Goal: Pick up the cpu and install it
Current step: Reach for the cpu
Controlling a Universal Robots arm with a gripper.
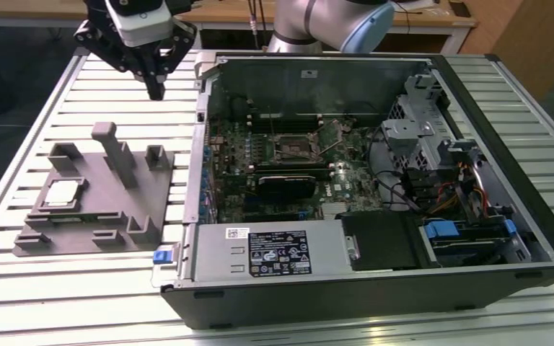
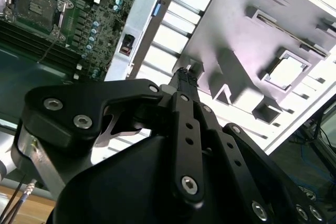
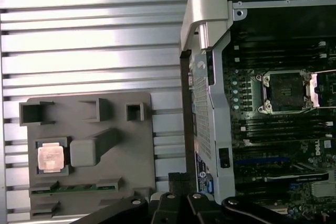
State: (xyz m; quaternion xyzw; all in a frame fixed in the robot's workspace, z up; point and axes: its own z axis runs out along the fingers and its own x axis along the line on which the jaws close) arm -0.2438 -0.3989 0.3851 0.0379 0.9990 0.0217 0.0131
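While your gripper [image 1: 155, 92] hovers above the bench [image 1: 27, 130] at the exterior view's upper left, fingers [image 2: 185, 124] pressed together and empty, the cpu [image 1: 63, 193] lies in its recess on the grey tray [image 1: 77, 244] at that view's left, likely held square for pickup, well apart from the motherboard socket [image 1: 291, 148].

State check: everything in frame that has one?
cpu: seated in a tray recess, not gripped.
gripper: jaws shut, empty, above the table.
socket: empty.
computer case: lying flat, side open.
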